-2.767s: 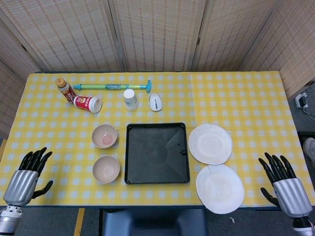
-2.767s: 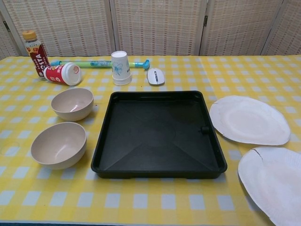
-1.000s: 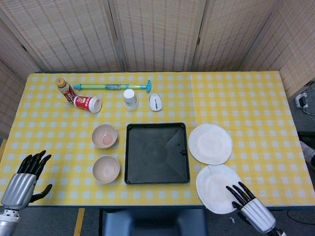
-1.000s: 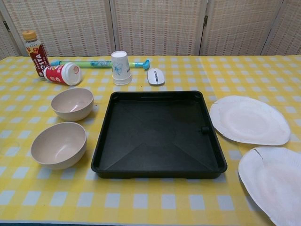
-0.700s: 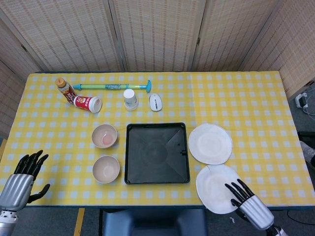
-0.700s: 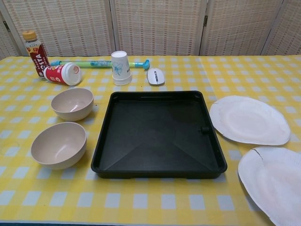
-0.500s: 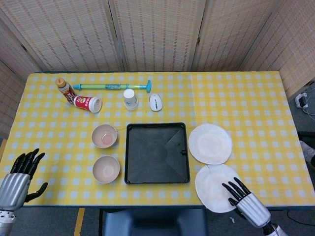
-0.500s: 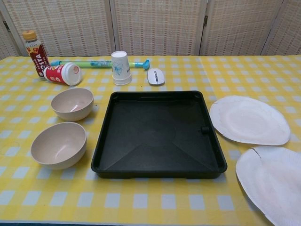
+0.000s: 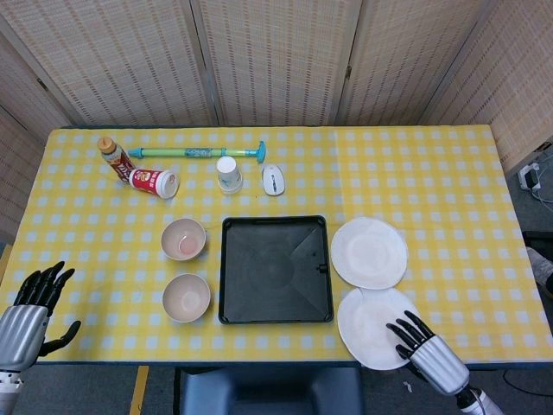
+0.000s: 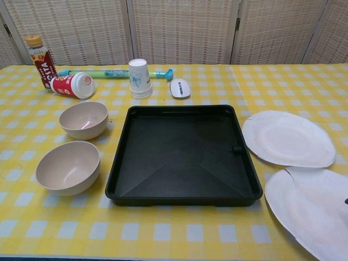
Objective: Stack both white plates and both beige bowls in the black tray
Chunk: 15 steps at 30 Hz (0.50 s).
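The black tray (image 9: 275, 270) (image 10: 182, 157) sits empty at the table's middle front. Left of it stand two beige bowls, the far one (image 9: 183, 239) (image 10: 83, 119) and the near one (image 9: 186, 296) (image 10: 68, 167). To its right lie two white plates. The far plate (image 9: 369, 252) (image 10: 288, 138) lies flat and alone. The near plate (image 9: 371, 327) (image 10: 307, 209) has a cracked rim and lies close to the tray's near right corner. My right hand (image 9: 428, 350) has its spread fingers resting on that plate's near right part. My left hand (image 9: 24, 320) hovers open off the table's front left corner.
Along the back left are a bottle (image 9: 113, 156), a red can (image 9: 154, 182) on its side, a green and blue stick (image 9: 197, 152), a paper cup (image 9: 229, 174) and a white mouse (image 9: 273, 180). Woven screens stand behind the table.
The near plate has slid left toward the tray with my right hand's fingers on it. My left hand has barely moved.
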Available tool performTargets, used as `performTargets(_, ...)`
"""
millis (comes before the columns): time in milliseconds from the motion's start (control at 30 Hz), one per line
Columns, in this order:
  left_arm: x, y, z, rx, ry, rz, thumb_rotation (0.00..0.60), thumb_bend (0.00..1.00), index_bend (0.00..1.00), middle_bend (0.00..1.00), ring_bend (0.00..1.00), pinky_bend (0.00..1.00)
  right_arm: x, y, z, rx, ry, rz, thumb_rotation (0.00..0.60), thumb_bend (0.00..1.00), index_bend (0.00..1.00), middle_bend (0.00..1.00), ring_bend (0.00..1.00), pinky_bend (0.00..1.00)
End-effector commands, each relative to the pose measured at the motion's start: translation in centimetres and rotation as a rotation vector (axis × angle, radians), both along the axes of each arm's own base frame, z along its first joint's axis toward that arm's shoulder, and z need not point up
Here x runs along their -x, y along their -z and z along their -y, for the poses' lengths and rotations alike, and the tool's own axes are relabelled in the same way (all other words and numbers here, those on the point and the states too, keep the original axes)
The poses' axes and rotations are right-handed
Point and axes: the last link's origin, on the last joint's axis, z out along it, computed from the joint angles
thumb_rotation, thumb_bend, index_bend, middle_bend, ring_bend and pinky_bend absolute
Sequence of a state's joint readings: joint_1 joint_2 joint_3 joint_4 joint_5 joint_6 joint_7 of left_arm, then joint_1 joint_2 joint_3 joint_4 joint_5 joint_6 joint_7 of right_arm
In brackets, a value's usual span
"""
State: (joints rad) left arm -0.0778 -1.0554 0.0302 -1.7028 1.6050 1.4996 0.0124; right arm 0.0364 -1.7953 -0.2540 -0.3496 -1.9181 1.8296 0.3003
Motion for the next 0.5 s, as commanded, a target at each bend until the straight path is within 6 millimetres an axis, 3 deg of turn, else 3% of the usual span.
performTargets(33, 0.0, 0.0, 0.0, 0.003, 0.001, -0.002, 0.6, 0.36, 0.01, 0.01, 0.0, 0.0, -0.4, -0.7, 0.0, 0.026, -0.025, 0.03, 0.6, 0.52, 0.74, 0.26, 0.21, 0.13)
performTargets(500, 0.0, 0.8, -0.3, 0.039, -0.004, -0.012, 0.6, 0.36, 0.0, 0.01, 0.0, 0.0, -2.6, -4.4, -1.5, 0.195, -0.195, 0.236, 0.6, 0.53, 0.77, 0.32, 0.23, 0.15)
